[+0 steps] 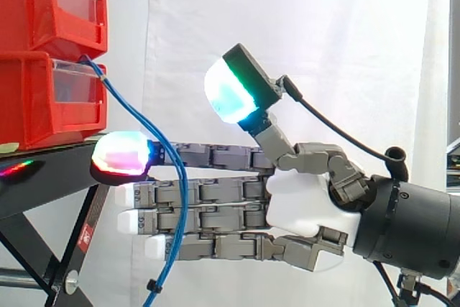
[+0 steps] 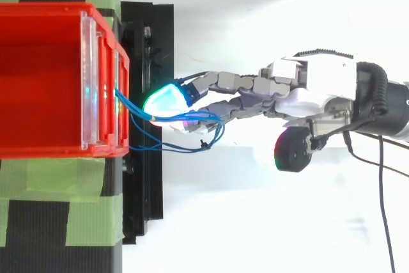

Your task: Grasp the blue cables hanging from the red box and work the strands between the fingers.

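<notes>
**A:** Why is the hand [image 1: 309,206] held so flat?

**B:** It is open. The fingers [image 1: 215,190] reach straight towards the stand [image 1: 50,186], stacked one above another, and hold nothing. My guess is that it is offering the gaps between them to the cables [image 1: 122,101].

**A:** And where are the cables?

**B:** They come out of the front of the lower bin [image 1: 43,109], curve down and away from it, and cross the fingers about halfway along. In the side view they run over the near face of the fingers. From above they loop round the fingers [image 2: 220,103] further out. I cannot tell whether any strand sits in a gap.

**A:** The thumb?

**B:** The thumb [image 1: 231,93] is lifted high, well clear of the strands, its pad glowing cyan and green. That leaves the cables free to slide, but nothing pinches them.

**A:** The top fingertip looks close to the stand.

**B:** The tip [image 1: 122,153] is just beside its edge, under the bin. It is probably reaching deep so the cables fall across the fingers rather than past the tips.

**A:** So the grasp is not made?

**B:** I judge not. The fingers would need to curl and the thumb to close.
</notes>
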